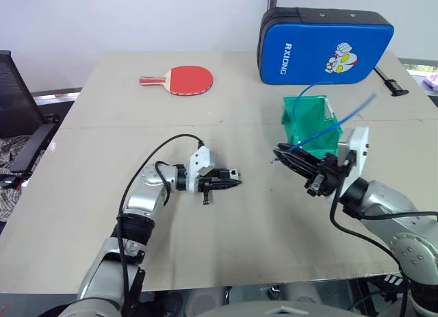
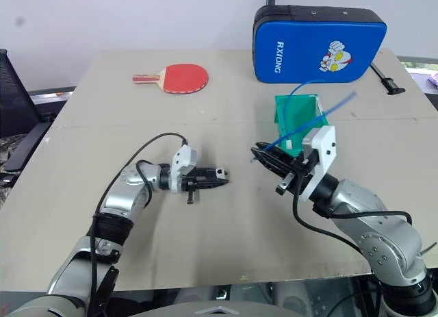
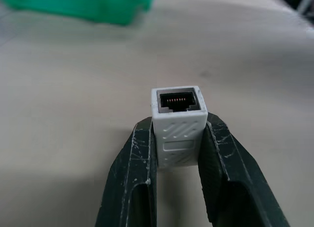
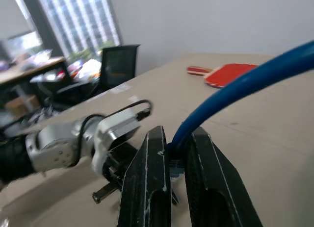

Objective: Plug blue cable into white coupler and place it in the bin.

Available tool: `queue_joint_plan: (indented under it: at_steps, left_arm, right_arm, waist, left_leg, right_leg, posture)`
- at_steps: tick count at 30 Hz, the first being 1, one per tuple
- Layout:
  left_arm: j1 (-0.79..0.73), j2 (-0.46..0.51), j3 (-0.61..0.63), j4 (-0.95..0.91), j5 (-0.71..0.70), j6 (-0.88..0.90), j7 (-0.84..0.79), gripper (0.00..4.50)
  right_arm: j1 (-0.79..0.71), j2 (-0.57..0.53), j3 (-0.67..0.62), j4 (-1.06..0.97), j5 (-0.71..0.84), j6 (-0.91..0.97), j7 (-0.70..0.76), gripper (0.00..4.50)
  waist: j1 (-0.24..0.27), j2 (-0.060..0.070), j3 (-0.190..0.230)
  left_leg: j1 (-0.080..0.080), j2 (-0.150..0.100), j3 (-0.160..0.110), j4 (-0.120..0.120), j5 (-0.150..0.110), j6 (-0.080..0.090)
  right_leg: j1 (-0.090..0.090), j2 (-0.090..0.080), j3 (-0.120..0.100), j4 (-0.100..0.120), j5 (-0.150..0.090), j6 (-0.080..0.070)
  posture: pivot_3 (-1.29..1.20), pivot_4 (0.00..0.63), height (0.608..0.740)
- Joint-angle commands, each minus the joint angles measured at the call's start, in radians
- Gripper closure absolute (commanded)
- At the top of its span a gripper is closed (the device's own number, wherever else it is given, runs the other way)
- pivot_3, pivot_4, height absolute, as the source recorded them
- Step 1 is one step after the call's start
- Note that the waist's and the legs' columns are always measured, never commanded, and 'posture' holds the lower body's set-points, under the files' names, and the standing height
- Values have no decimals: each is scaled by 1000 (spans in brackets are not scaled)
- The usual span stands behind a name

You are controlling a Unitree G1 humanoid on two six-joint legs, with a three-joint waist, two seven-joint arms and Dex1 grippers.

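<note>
Table (image 1: 226,248) filled most of frame. Paddle (image 1: 179,79) lay on table, upper left of centre. Padded case (image 1: 324,44) stood at upper right, at table's far edge. Bin (image 1: 309,122) sat on table just below case, right of centre. Left gripper (image 1: 229,177) hovered at frame centre, white coupler (image 3: 178,125) between its fingers. Right gripper (image 1: 282,157) sat right of it, apart, just before bin. Blue cable (image 1: 327,129) rose from right gripper across bin toward upper right.
</note>
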Motion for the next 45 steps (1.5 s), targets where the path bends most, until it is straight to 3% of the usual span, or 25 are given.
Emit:
queue_joint_plan:
  at_steps: [1,12,31,45]
  left_arm:
    - [-66,-58,-66,15,46,-61,-28,3949]
    - [-152,-117,-101,133,129,-155,-9,3949]
    - [-123,-73,-109,173,163,-237,-43,3949]
    - [-114,-77,-110,168,163,-237,-30,3949]
  right_arm:
    - [-91,-32,82,96,-112,-31,164,4500]
    - [-194,3,199,314,-326,-110,378,4500]
    - [-157,46,127,316,-352,-83,396,4500]
    - [-136,50,215,341,-455,-85,416,4500]
  waist:
    - [3,0,0]
    - [-4,0,0]
    - [-1,0,0]
    - [-3,0,0]
  left_leg:
    - [0,-1,0,0,0,0]
    - [-1,0,-2,0,0,0]
    - [-1,0,-2,0,0,0]
    - [0,0,-2,0,0,0]
  right_leg:
    - [0,0,0,0,0,0]
    - [-1,0,-2,0,0,0]
    - [-1,0,-1,0,0,0]
    - [0,0,-1,1,0,0]
  posture:
    - [0,150,740]
    - [0,150,740]
    - [0,150,740]
    - [0,150,740]
